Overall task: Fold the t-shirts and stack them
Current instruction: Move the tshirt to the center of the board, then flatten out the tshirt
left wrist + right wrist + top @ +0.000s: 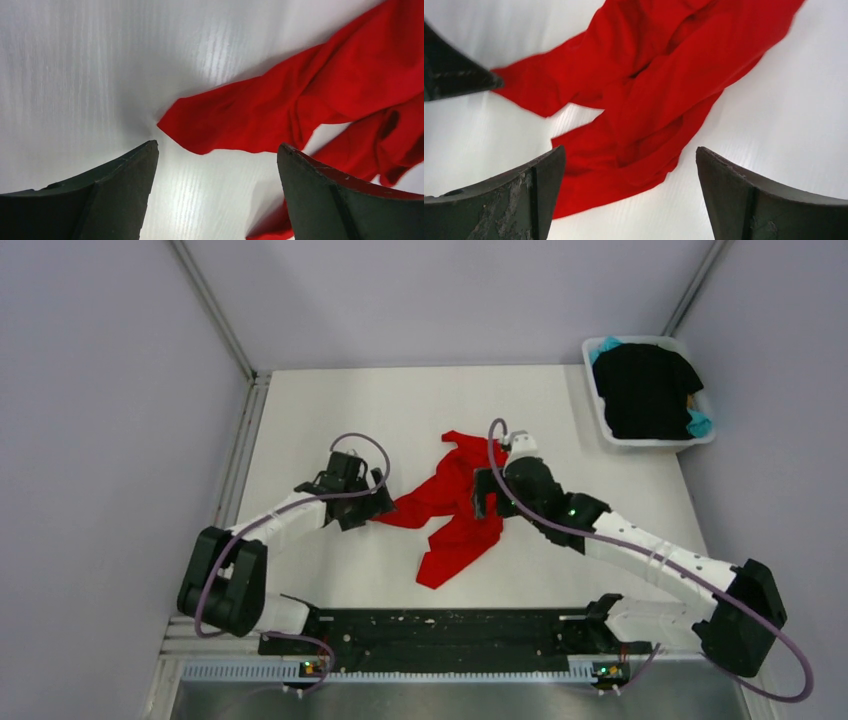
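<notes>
A bright red t-shirt (457, 505) lies crumpled and twisted in the middle of the white table. My left gripper (380, 508) is open and empty just left of the shirt's left end; in the left wrist view that end (260, 117) lies just ahead of the jaws, apart from them. My right gripper (482, 502) is open and empty at the shirt's right side; the right wrist view shows the bunched cloth (649, 100) ahead of and between the jaws. A black t-shirt (645, 390) lies on a teal one (699, 424) in the tub.
A white plastic tub (603, 425) stands at the table's back right corner. Grey walls enclose the table on the left, back and right. A black rail (440, 630) runs along the near edge between the arm bases.
</notes>
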You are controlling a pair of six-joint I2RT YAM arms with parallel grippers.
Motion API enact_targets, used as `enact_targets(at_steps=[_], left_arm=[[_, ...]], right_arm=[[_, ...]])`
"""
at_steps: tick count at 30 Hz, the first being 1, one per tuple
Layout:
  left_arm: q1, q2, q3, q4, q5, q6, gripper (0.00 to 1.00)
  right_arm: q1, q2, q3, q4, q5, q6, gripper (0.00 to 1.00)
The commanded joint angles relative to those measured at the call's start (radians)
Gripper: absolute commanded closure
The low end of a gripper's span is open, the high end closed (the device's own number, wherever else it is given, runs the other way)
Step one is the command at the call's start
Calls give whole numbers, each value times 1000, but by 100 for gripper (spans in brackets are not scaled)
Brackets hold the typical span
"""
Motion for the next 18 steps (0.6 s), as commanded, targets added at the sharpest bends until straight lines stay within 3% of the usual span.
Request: enact_targets(at_steps=[1,4,8,11,12,14,18], left_arm=[[-29,86,48,-10,-41,57,9],[-57,142,65,-7,-28,76,15],[-92,205,85,0,-64,72,29],[-98,246,100,16,-79,59,54],[-99,254,103,27,-77,56,66],[-100,259,106,42,-72,48,99],[-100,227,75,73,-84,30,100]], right_arm=[[171,72,35,-7,130,-25,1],[284,161,91,-49,221,-13,2],[352,240,116,-45,164,81,4],[426,293,120,-28,158,102,4],[450,307,117,-14,148,112,4],[481,335,95,35,116,151,4],[506,422,82,114,73,233,10]])
